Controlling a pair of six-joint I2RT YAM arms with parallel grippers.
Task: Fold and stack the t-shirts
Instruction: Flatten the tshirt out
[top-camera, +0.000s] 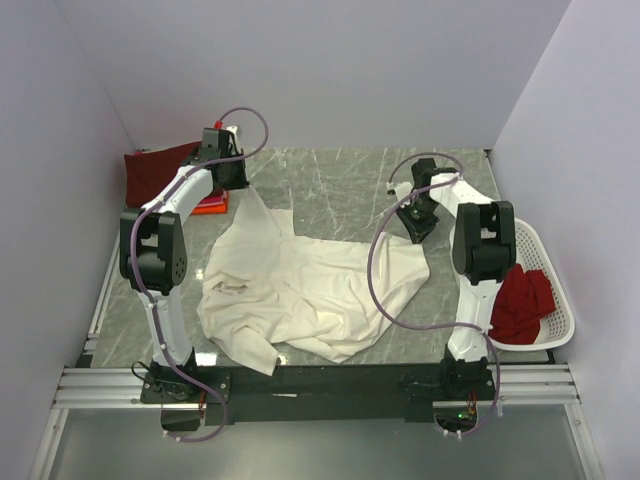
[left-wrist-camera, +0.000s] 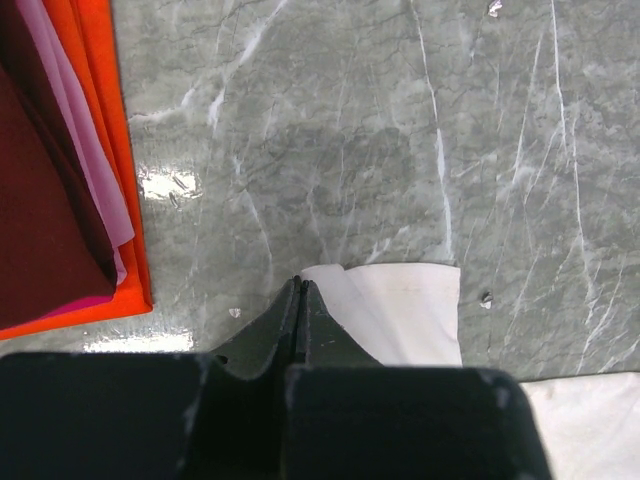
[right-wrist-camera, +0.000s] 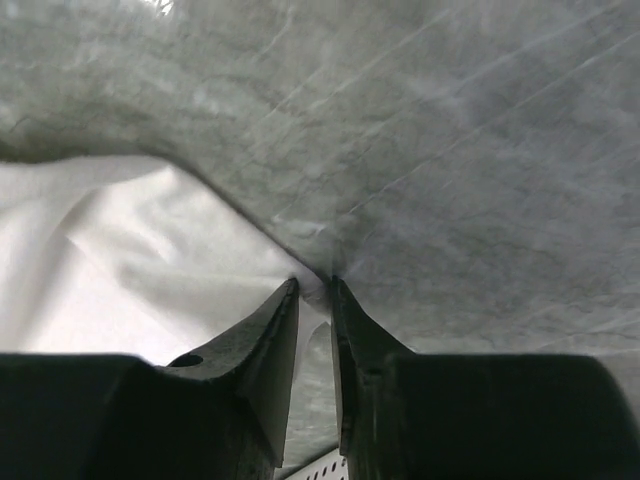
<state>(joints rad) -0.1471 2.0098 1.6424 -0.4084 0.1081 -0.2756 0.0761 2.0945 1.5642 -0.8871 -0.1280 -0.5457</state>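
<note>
Cream-white t-shirt (top-camera: 310, 290): lies rumpled and unfolded across the middle of the desk (top-camera: 340, 185), with one corner drawn up in a peak toward the far left.
Left jaws: pressed together, and by the look of the left wrist view they pinch a hemmed corner of the cream shirt, whose white end shows just past the tips.
Right jaws: low at the shirt's far right edge, with a slim gap between them and the cloth's edge lying in it. I cannot tell whether they grip it.
Folded pile: dark maroon t-shirt (top-camera: 158, 168) on top of an orange-pink t-shirt (left-wrist-camera: 125, 180), at the far left of the desk, near the left jaws.
Bright red t-shirt (top-camera: 525, 300): heaped in the white lattice basket (top-camera: 566, 318) at the desk's right side.
Handling: likely soft, light and limp. It will sag and drag (nothing stiff to push against), and a thin single layer can slip out of a shallow pinch.
Where to hold: hems, shoulder seams or sleeve ends, where doubled cloth gives more to bite, with one hold on each side so the shirt spreads flat.
Risk: uneven pulls would bunch the body instead of smoothing it.
</note>
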